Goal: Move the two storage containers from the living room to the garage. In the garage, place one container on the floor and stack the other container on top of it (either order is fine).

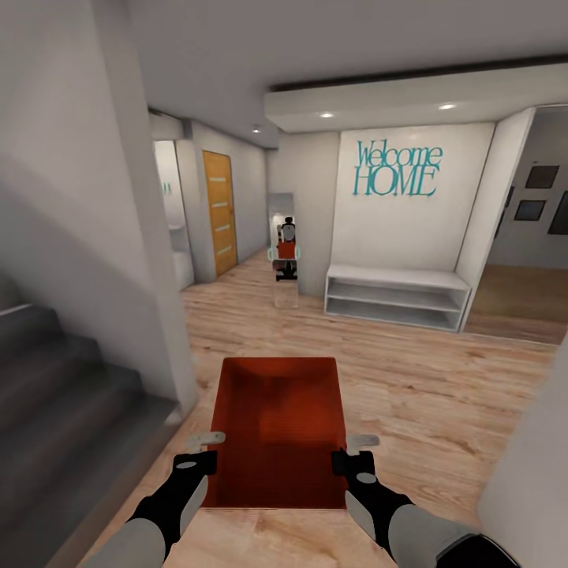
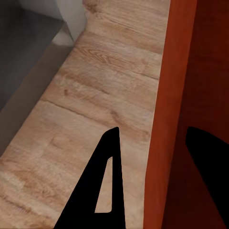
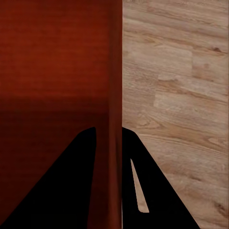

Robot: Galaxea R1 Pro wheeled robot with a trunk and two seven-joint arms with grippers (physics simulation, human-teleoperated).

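Observation:
One orange-red open-top storage container (image 1: 276, 426) hangs above light wood planks, held lengthwise in front of me between both arms. My left gripper (image 1: 199, 460) straddles its left wall near the near end, and in the left wrist view that gripper (image 2: 152, 136) has one finger outside and one inside the container (image 2: 200, 71). My right gripper (image 1: 356, 456) straddles the right wall. In the right wrist view the right gripper's fingers stand apart astride the thin wall of the container (image 3: 57, 62). The other storage container, the living room and the garage are out of view.
Grey stairs (image 1: 55, 394) and a white wall corner (image 1: 150, 276) stand close on the left. Ahead are a tall mirror (image 1: 284, 252), a white low shelf (image 1: 394, 296) and a wooden door with glass slits (image 1: 219, 213). A white wall (image 1: 528, 473) is near on the right.

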